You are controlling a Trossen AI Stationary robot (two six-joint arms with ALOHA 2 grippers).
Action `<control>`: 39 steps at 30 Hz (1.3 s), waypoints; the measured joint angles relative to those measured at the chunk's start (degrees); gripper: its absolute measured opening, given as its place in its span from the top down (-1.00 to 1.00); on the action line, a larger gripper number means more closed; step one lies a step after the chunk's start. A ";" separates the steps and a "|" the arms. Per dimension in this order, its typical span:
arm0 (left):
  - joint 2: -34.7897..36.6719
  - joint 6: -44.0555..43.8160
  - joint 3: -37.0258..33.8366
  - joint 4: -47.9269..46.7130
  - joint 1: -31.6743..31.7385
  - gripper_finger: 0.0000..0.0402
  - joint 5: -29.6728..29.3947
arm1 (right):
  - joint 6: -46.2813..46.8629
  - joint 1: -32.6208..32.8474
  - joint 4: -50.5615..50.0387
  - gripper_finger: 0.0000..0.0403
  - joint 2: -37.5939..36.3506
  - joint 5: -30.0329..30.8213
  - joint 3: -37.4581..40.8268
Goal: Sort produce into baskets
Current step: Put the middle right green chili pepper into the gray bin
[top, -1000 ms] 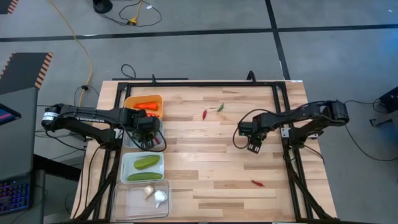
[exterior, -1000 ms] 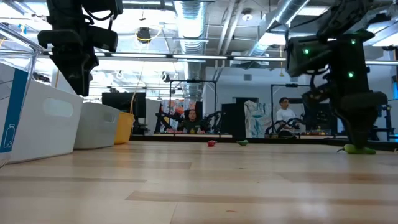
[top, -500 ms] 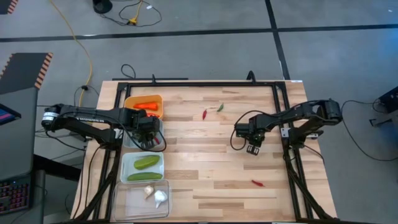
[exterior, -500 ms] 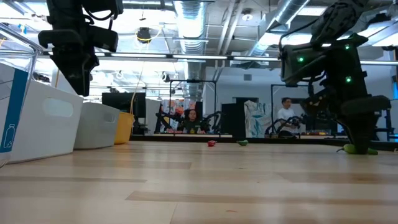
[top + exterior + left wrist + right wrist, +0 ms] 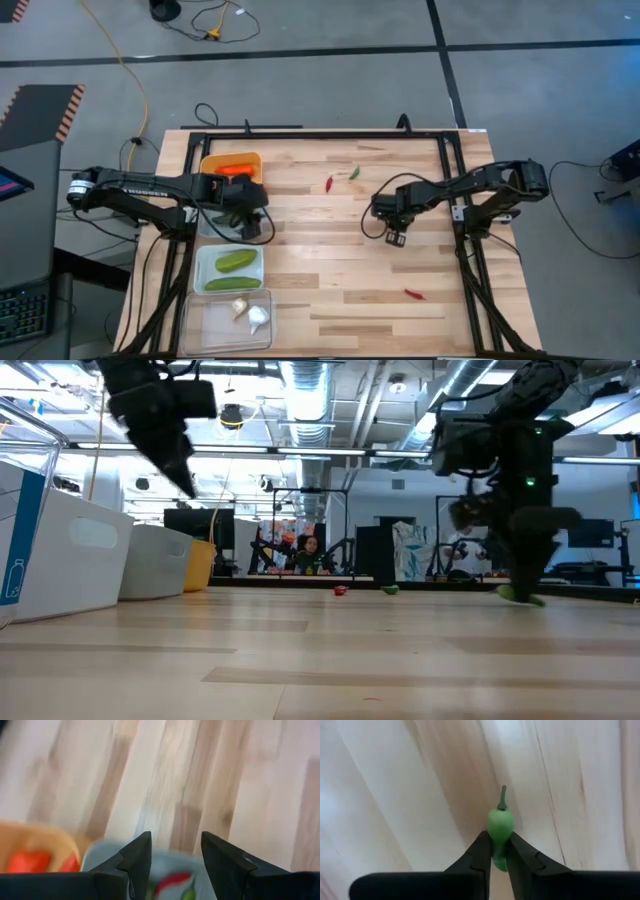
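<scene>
One green chili pepper (image 5: 500, 827) pinched between right gripper (image 5: 495, 851) jaws, stem outward, left gripper (image 5: 172, 851) jaws parted.

Grey floor (image 5: 330, 90) crossed by black tape lines (image 5: 300, 52) surrounds the wooden table (image 5: 330, 270); a yellow cable (image 5: 128, 70) trails across it. Ceiling lights (image 5: 310, 380) and pipes hang overhead.

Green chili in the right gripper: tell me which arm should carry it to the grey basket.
Left, probably. The right gripper is shut on the green chili, mid-table. The left gripper is open and empty over the grey basket, so it would need a handover.
</scene>
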State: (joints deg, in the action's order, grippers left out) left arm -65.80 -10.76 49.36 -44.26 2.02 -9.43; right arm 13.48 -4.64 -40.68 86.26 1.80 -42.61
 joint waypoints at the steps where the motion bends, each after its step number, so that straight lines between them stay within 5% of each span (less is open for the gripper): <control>1: 0.00 0.82 0.00 2.04 0.00 0.20 0.02 | -0.37 -0.02 1.92 0.64 0.00 -0.15 0.00; 14: -0.07 8.61 0.00 28.32 -0.01 0.20 0.05 | -8.84 -0.01 40.08 0.64 -0.02 -0.41 0.00; 22: -6.36 12.14 0.02 39.81 -0.01 0.20 0.12 | -20.68 -0.01 63.94 0.64 -0.05 -0.41 -0.09; 31: -15.68 19.69 0.03 55.61 -0.02 0.20 2.60 | -22.59 -0.02 69.91 0.64 -0.05 -0.41 -0.09; 39: -17.75 20.79 0.02 60.10 0.19 0.20 2.93 | -22.60 0.00 69.89 0.64 0.06 -0.41 -0.09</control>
State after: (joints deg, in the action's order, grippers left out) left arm -83.55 10.04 49.39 15.84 2.21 -6.50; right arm -9.11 -4.64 29.21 86.32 1.39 -42.70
